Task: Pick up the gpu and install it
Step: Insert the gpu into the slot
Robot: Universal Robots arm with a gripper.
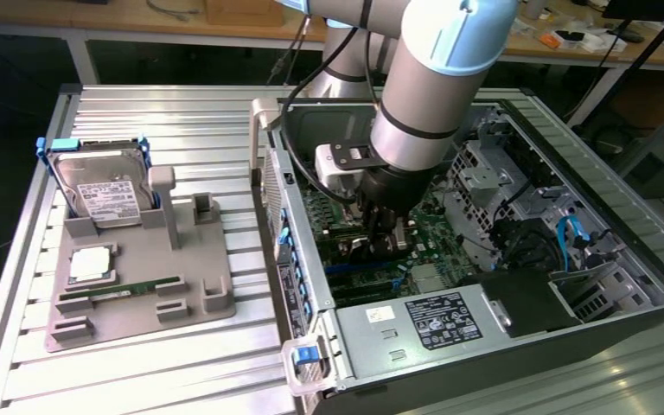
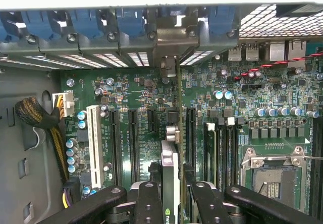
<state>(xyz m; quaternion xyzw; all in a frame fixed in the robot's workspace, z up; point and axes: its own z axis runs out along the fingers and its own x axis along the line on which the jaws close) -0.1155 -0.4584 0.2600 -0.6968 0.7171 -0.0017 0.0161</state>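
My gripper point(image 1: 386, 226) is lowered inside the open computer case point(image 1: 309, 285), over the green motherboard point(image 1: 424, 226). In the wrist view the gripper point(image 2: 174, 200) is shut on the gpu point(image 2: 170, 158), a thin dark card seen edge-on between the two black fingers point(image 2: 149, 196). The card stands upright and runs from the fingers to the case's rear wall, where its silver bracket point(image 2: 169, 65) sits at a slot opening. It lies in line with the black expansion slots point(image 2: 132, 138). Whether its lower edge is seated in a slot is hidden.
A grey holder point(image 1: 136, 294) on the metal table at the exterior view's left carries a silver hard drive point(image 1: 101, 192), a processor point(image 1: 90, 264) and a green memory stick point(image 1: 124, 290). Inside the case are the power supply point(image 1: 424, 320), a cable bundle point(image 2: 35, 114) and the processor socket point(image 2: 275, 176).
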